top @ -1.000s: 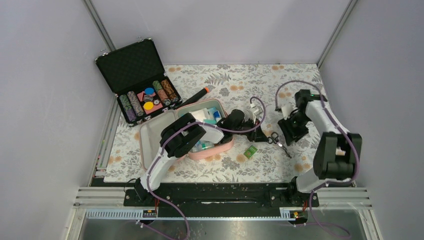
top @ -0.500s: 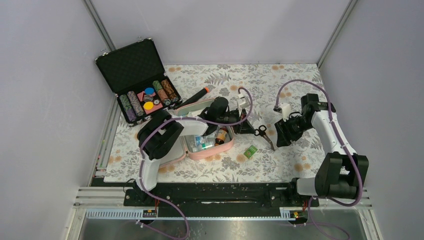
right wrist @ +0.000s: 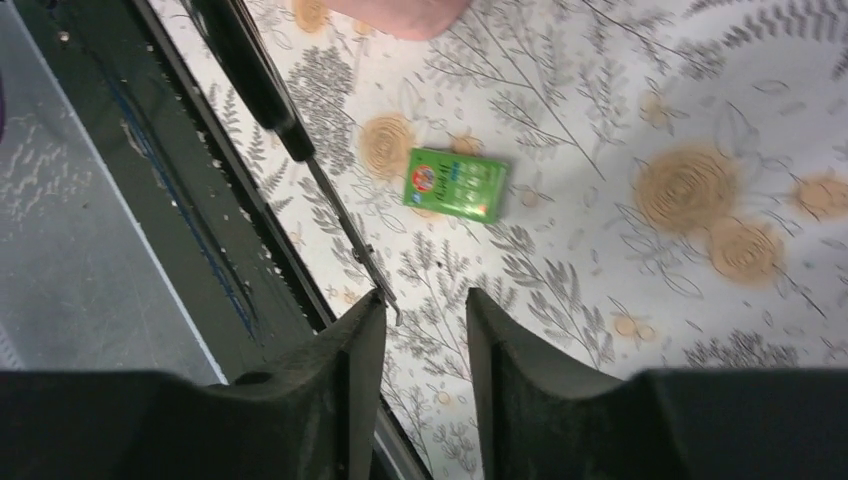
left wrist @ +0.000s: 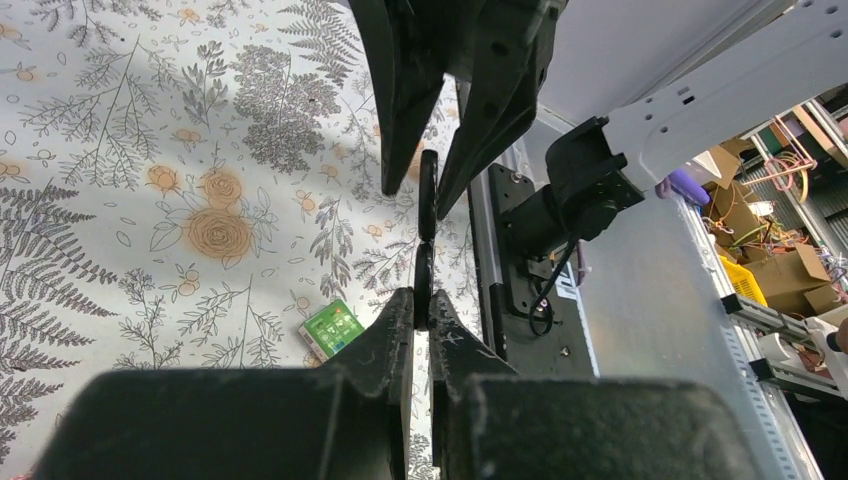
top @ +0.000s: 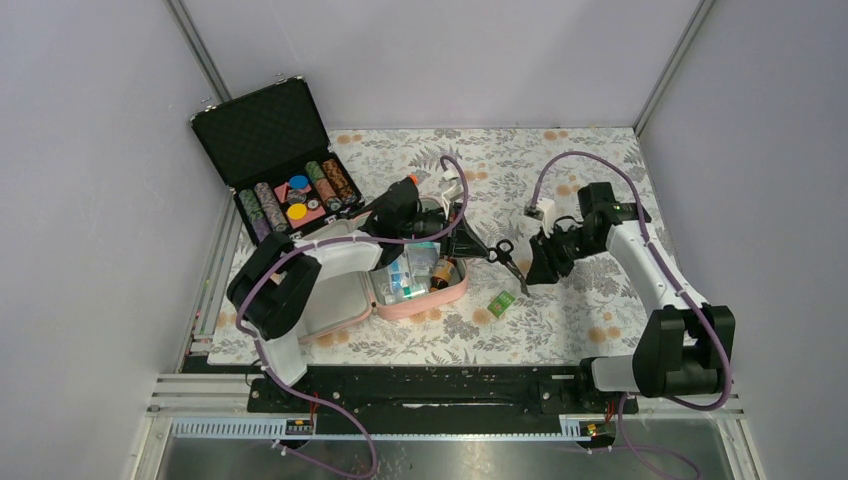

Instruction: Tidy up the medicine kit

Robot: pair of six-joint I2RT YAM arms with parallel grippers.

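The pink medicine kit (top: 447, 291) lies open at the centre left, its lid (top: 330, 290) folded out to the left and small boxes and a brown bottle (top: 442, 270) inside. My left gripper (top: 472, 244) is shut on the black handle of a pair of scissors (top: 506, 256), held just right of the kit; in the left wrist view (left wrist: 424, 300) the handle ring (left wrist: 427, 190) sits between the pads. My right gripper (top: 534, 268) is open, beside the scissors' blade (right wrist: 350, 232). Its left fingertip (right wrist: 365, 320) is close to the blade tip.
A green packet (top: 502, 303) lies on the floral mat in front of the scissors and shows in both wrist views (left wrist: 333, 328) (right wrist: 457, 184). A black case of poker chips (top: 290, 190) stands open at the back left. A thick black tube with an orange end (top: 392, 194) lies behind the kit.
My left gripper has carried the scissors left and back, toward the kit. My right gripper has followed leftward alongside the blade, staying open.
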